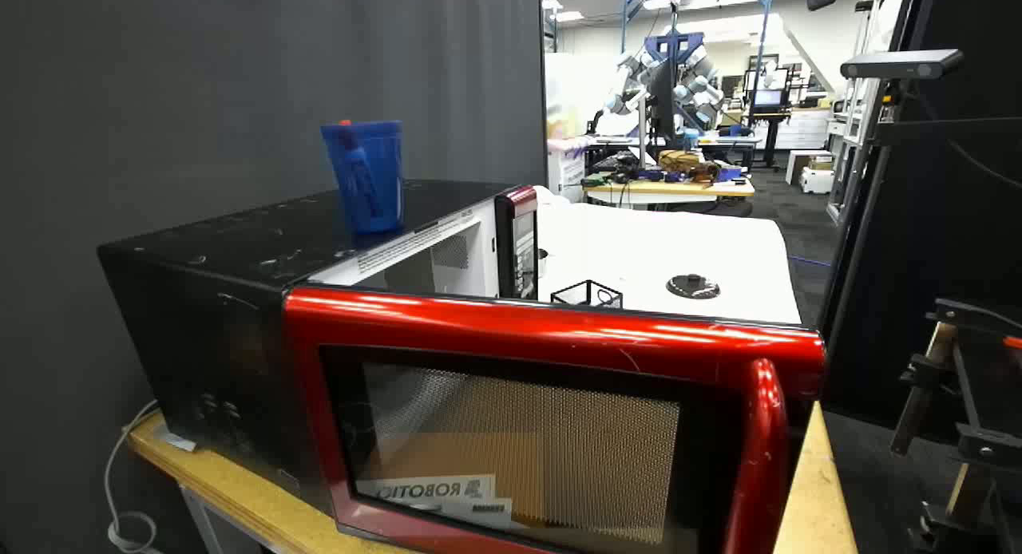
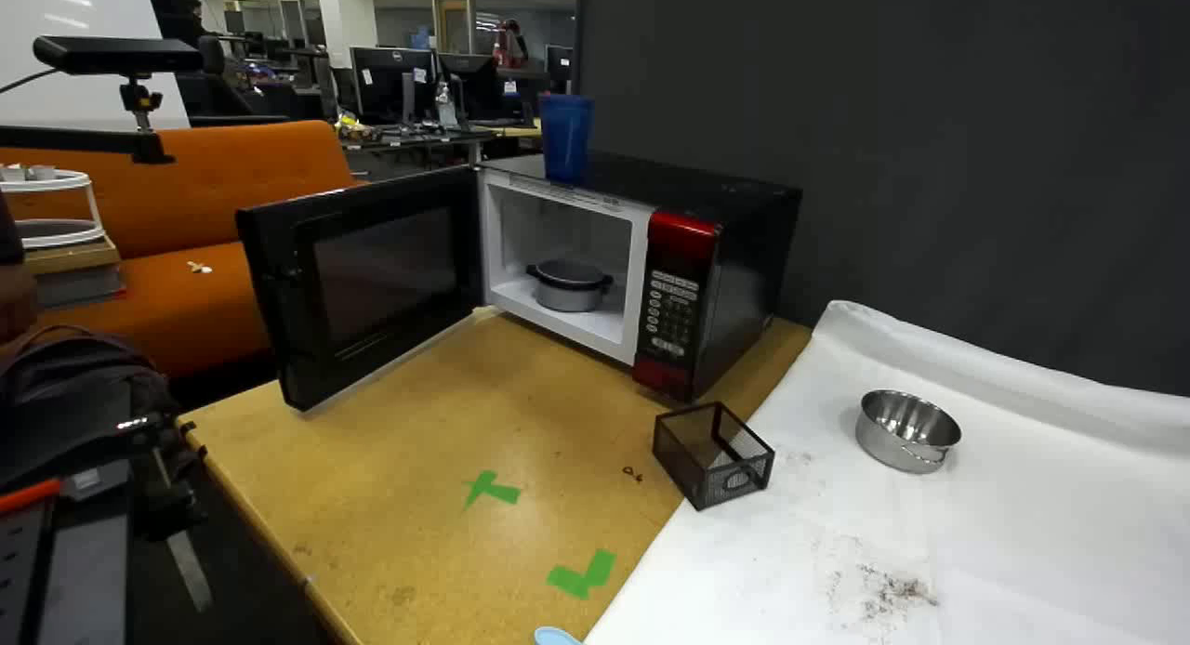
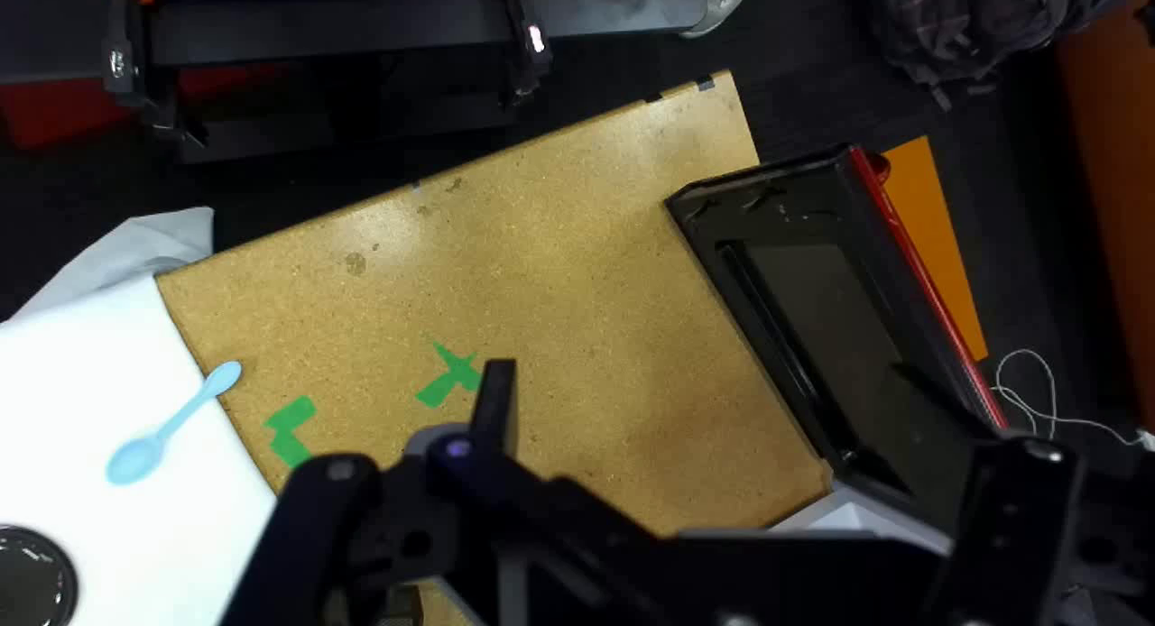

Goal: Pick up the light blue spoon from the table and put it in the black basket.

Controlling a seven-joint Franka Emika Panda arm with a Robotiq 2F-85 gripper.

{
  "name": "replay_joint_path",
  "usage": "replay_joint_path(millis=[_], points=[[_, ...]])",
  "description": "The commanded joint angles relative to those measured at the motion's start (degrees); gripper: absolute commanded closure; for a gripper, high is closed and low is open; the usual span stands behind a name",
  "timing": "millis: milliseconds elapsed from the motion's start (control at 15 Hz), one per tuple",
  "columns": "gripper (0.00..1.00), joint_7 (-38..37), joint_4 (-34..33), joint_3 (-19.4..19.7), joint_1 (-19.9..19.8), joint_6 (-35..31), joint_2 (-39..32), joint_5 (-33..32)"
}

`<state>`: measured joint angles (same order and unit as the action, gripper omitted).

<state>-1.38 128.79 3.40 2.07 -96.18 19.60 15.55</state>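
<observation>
The light blue spoon lies at the left of the wrist view. Its bowl is on the white table top and its handle end reaches over the wooden part. In an exterior view only a tip of the spoon shows at the bottom edge. The black basket stands beside the microwave where wood and white meet. It also shows behind the microwave door in an exterior view. My gripper is open and empty, high above the wooden surface, right of the spoon. It is outside both exterior views.
The microwave has its door wide open, a pot inside and a blue cup on top. A metal bowl and a dark lid sit on the white top. Green tape marks the wood.
</observation>
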Motion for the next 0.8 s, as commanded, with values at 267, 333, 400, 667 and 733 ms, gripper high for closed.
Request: replay_joint_path(millis=[267, 333, 400, 667, 733], points=[[0.00, 0.2, -0.1, -0.9, -1.0, 0.2, 0.0, 0.2], [0.00, 0.2, -0.1, -0.9, -1.0, 0.2, 0.0, 0.2], [0.00, 0.2, -0.1, -0.9, -1.0, 0.2, 0.0, 0.2], [0.00, -3.9, 0.9, -0.9, -2.5, -5.6, -3.2, -0.5], [0.00, -4.0, 1.2, -0.3, -3.1, -7.1, -4.7, -0.6]])
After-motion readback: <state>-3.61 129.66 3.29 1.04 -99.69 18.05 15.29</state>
